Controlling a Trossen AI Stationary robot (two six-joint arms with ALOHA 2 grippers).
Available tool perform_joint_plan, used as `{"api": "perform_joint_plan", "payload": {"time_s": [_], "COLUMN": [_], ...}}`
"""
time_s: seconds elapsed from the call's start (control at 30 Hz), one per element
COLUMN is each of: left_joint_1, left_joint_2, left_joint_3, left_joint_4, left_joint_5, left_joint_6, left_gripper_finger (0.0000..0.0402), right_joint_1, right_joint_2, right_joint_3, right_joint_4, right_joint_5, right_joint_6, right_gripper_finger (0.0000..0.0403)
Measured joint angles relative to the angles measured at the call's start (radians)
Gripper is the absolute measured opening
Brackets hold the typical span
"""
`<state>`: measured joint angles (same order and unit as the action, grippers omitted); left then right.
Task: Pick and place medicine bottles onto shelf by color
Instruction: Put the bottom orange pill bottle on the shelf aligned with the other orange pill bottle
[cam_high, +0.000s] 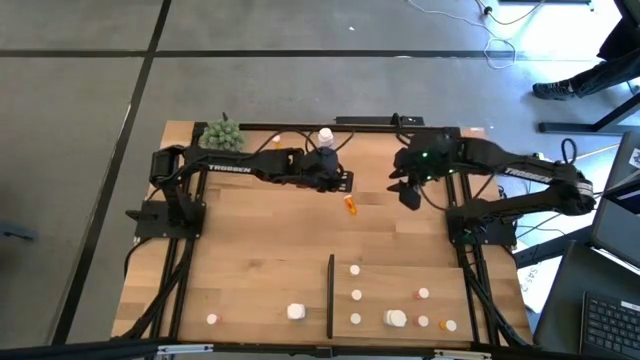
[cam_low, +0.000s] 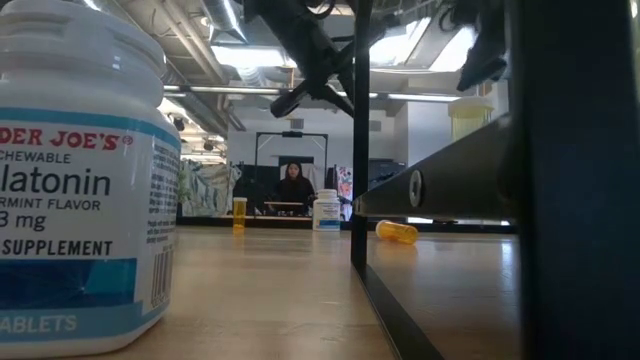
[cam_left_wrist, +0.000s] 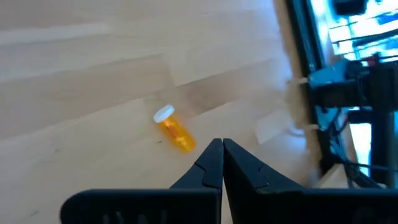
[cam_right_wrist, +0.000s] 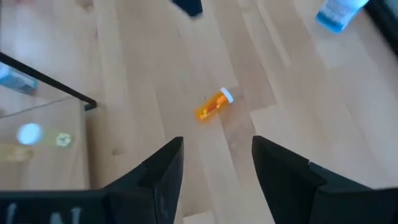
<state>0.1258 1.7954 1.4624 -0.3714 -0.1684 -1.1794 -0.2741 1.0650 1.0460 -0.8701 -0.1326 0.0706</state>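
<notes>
An orange bottle with a white cap lies on its side on the bare tabletop, and it also shows in the left wrist view and the right wrist view. My left gripper is shut and empty, above the table just to the far-left of that bottle. My right gripper is open and empty, raised to the bottle's right. The shelf lies at the near right, with a black strip along its left side. Several small bottles stand on it.
A white bottle with a blue label stands at the far edge, well to the right of a green spiky ball. Two white bottles stand left of the strip near the front edge. A person sits in the room beyond the table.
</notes>
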Motion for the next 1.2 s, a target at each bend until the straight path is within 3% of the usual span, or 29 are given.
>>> {"api": "perform_joint_plan", "payload": {"time_s": [0.47,0.67,0.97,1.2], "left_joint_1": [-0.047,-0.056,-0.056,-0.055], "left_joint_2": [0.000,0.000,0.000,0.000], "left_joint_3": [0.000,0.000,0.000,0.000], "left_joint_4": [-0.090,-0.106,-0.113,-0.115], "left_joint_5": [-0.049,-0.048,-0.048,-0.049], "left_joint_6": [-0.102,-0.103,-0.102,-0.102], "left_gripper_finger": [0.0002,0.0002,0.0002,0.0002], "right_joint_1": [0.000,-0.001,-0.001,0.000], "right_joint_2": [0.068,0.199,0.406,0.503], "right_joint_3": [-0.381,-0.395,-0.396,-0.396], "right_joint_4": [0.573,0.686,0.693,0.806], "right_joint_5": [-0.048,-0.045,-0.043,0.008], "right_joint_6": [0.084,0.085,0.133,0.126], "right_gripper_finger": [0.0192,0.0192,0.0192,0.0192]}}
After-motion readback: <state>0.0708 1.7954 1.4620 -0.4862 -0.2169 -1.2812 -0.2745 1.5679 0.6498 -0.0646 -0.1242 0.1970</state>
